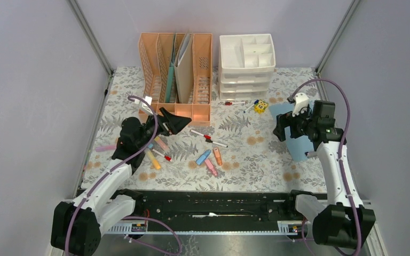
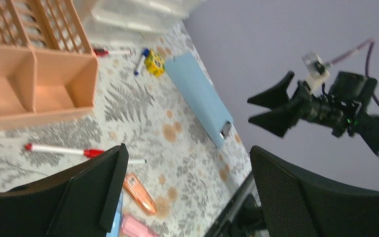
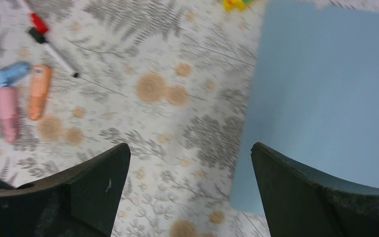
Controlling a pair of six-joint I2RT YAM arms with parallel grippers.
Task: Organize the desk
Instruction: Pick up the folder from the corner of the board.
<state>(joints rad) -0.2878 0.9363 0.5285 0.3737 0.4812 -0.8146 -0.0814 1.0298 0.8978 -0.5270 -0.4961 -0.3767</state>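
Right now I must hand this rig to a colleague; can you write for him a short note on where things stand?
Left gripper: open, empty, near the peach file rack.
Right gripper: open, empty, over the blue clipboard's left edge.
On the desk: loose highlighters, red-capped pens, a small yellow item before the white drawer unit.
Done: folders stand in the rack.
Left: all loose items remain to be put away.

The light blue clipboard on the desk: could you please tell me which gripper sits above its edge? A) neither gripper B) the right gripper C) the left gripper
B, since the right gripper, jaws open, hangs over the edge of the clipboard, while the left gripper is by the peach file rack.
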